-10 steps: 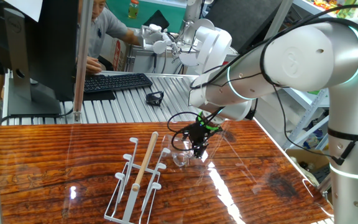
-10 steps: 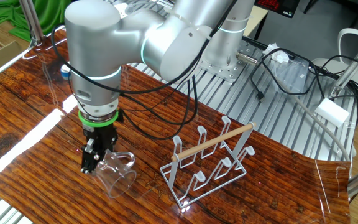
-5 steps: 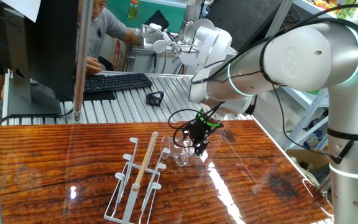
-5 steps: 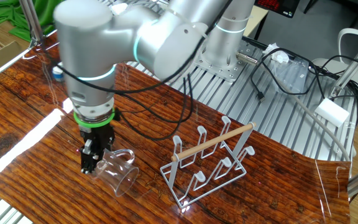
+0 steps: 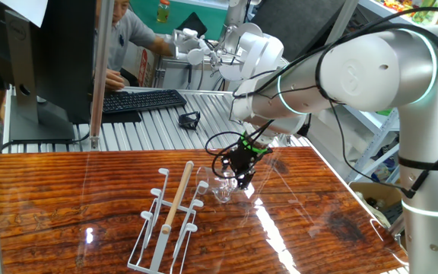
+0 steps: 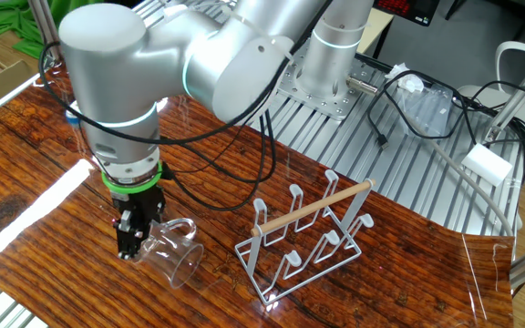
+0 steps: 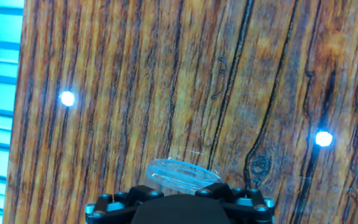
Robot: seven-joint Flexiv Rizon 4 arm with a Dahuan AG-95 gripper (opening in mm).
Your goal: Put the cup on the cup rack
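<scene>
Above the wooden worktop [image 6: 53, 228], I am holding the cup [image 6: 173, 251] in my fingers [image 6: 131, 239], which are closing on its rim; it is resting tilted on the wood, with its handle toward the cup rack [image 6: 308, 237]. The rack is standing apart to one side, its pegs bare. In the hand view the cup [image 7: 180, 172] is showing as a clear oval just ahead of my fingers [image 7: 179, 200].

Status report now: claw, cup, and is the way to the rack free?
Claw shut on the cup. Cup tilted, resting on the table. Cup rack beside it, pegs bare, nothing between.
</scene>
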